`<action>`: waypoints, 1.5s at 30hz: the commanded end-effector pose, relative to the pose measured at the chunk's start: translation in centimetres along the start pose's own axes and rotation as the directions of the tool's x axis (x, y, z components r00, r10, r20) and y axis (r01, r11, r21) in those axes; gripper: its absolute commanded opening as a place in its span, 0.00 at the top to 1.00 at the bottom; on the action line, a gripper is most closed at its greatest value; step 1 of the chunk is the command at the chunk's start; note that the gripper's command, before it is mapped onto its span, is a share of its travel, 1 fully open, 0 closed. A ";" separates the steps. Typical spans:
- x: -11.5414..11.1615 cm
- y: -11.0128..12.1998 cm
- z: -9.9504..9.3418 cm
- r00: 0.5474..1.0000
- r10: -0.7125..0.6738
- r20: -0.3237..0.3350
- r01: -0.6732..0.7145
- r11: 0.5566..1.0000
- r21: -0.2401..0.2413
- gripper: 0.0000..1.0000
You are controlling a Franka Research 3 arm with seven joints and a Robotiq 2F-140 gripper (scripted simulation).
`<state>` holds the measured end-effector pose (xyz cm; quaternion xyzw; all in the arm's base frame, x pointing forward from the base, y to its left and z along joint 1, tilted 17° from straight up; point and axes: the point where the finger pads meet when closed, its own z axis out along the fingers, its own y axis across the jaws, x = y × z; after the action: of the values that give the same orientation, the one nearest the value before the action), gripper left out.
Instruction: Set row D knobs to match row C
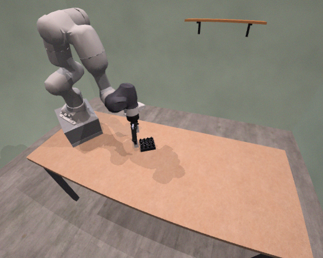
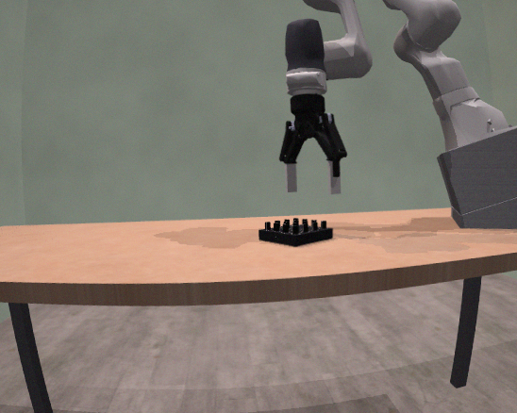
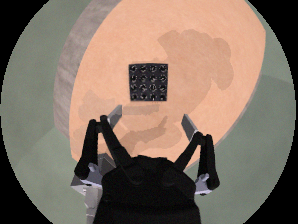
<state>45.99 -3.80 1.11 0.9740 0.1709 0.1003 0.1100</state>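
Blurring knob marks (image 3: pixel 143 78), all unreadable.

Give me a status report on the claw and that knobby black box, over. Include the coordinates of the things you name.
Claw (image 1: pixel 135 144) (image 2: pixel 313 192) (image 3: pixel 152 114) open, raised above table. Knob box (image 1: pixel 147 145) (image 2: pixel 295 237) (image 3: pixel 148 82) upright on tabletop. Nothing between them.

The arm (image 1: pixel 91 48) (image 2: pixel 348 57) has rounded pale grey segments and a dark charcoal wrist (image 1: pixel 122 97) (image 2: pixel 304 44); the black, angular claw (image 1: pixel 135 144) (image 2: pixel 313 192) (image 3: pixel 152 114) carries flat, light grey fingertips (image 2: pixel 291 178).
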 end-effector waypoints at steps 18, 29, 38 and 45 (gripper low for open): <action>-3.6 0.3 0.1 1.000 0.011 -0.006 -0.011 1.000 0.000 0.00; -4.2 0.4 0.1 1.000 0.011 -0.006 -0.011 1.000 0.000 0.00; -4.2 0.4 0.1 1.000 0.011 -0.006 -0.011 1.000 0.000 0.00; -4.2 0.4 0.1 1.000 0.011 -0.006 -0.011 1.000 0.000 0.00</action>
<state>42.27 -5.79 0.43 0.9738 0.1713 0.1016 0.1100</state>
